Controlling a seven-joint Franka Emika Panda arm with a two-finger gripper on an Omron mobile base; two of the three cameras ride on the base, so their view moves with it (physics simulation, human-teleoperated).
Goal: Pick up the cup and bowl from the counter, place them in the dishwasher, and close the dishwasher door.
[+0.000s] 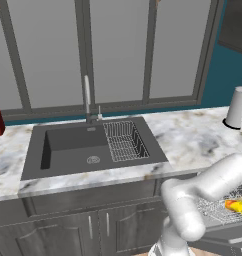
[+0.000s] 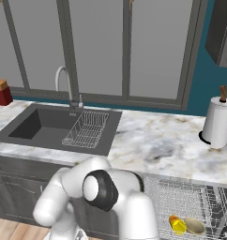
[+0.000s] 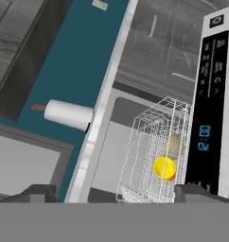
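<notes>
Now both dishes sit in the rack, so you are at the last step: closing the dishwasher door point(image 3: 212, 104).

Your gripper point(image 3: 114, 194) is spread wide and holds nothing, with the open dishwasher point(image 2: 214, 206) in front of it. Inside the rack point(image 2: 181, 197), the yellow cup point(image 2: 176, 225) lies just beside the tan bowl point(image 2: 194, 225), and the counter point(image 2: 153, 140) carries neither of them. Next, I think you must reach the door's edge and push it shut; mind that the rack may stand out too far.

dishwasher point(image 1: 228, 212) behind arm, rack cut off
</notes>
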